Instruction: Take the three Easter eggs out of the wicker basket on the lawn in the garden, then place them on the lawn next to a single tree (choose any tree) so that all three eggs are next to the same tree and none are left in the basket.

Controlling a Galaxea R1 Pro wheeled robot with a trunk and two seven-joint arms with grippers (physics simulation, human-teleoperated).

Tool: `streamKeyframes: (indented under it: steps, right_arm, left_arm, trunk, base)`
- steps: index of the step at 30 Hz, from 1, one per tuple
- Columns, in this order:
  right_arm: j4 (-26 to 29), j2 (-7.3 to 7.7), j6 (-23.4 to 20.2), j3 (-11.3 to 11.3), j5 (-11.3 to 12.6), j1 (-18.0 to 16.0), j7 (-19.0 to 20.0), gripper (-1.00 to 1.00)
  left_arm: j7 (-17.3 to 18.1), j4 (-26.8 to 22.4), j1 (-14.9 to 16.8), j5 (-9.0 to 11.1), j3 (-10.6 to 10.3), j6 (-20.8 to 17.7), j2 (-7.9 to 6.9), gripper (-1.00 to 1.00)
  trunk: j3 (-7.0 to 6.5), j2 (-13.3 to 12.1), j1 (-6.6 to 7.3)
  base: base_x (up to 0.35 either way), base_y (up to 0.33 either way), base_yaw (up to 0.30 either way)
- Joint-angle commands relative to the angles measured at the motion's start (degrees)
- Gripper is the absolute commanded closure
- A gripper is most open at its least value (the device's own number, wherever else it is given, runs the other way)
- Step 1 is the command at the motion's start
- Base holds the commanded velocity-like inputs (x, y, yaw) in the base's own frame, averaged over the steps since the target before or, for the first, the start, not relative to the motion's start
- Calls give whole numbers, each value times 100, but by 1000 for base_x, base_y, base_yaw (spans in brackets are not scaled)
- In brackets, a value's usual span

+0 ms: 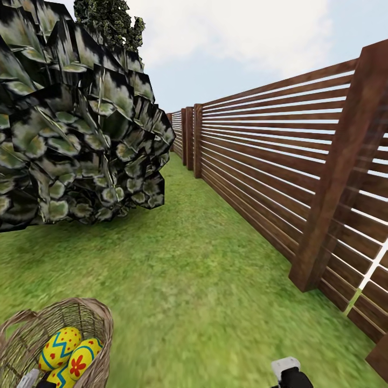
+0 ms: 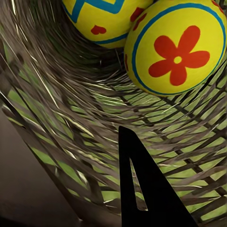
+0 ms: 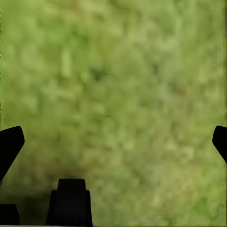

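Note:
The wicker basket (image 1: 32,334) is at the lower left of the head view, over the lawn (image 1: 205,291). Two yellow Easter eggs (image 1: 59,346) (image 1: 84,360) with blue bands and red marks lie inside it; a third shows partly beneath them. The left wrist view looks into the basket (image 2: 71,109) at two eggs, one with blue zigzags (image 2: 101,19) and one with a red flower (image 2: 177,47). My left gripper (image 1: 27,380) is at the basket's rim, shut on its wall, with one black finger (image 2: 142,189) inside. My right gripper (image 3: 113,142) hangs open over bare grass.
A big dark leafy mass (image 1: 75,124) with no trunk showing fills the left side and reaches down to the grass. A taller crown (image 1: 110,21) rises behind it. A brown slatted fence (image 1: 302,151) runs along the right, with a grass strip between.

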State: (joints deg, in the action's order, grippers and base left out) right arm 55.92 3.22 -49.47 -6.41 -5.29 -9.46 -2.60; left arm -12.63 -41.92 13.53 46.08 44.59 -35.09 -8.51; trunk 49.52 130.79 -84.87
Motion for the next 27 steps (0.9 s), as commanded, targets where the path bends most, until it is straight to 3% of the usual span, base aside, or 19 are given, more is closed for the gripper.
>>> streamKeyframes:
  steps: [1, 4, 8, 17, 27]
  right_arm:
    - [20, 13, -30, -15, -14, -3, 3, -100]
    - [45, 4, -28, -42, -8, -3, 8, -100]
    - [43, -5, -27, -271, -8, -3, 8, -100]
    - [-2, 12, -25, -252, -27, -3, -11, -100]
    - [-1, 4, -19, -299, -60, -3, -3, -100]
  left_arm:
    - [-46, -1, 1, 89, 6, -25, 4, 100]
    - [-46, -1, 1, 93, 6, -25, -1, 100]
    - [-46, -1, 1, 94, 6, -25, 7, 100]
    - [-46, -1, 1, 86, 6, -31, 16, 100]
    - [-41, -14, 1, 86, -3, -92, 2, 100]
  trunk:
    - [6, 2, 0]
    - [6, 2, 0]
    - [6, 2, 0]
    - [6, 2, 0]
    - [-173, -399, 220]
  base:
    - [0, 0, 0]
    - [0, 0, 0]
    - [0, 0, 0]
    - [0, 0, 0]
    - [0, 0, 0]
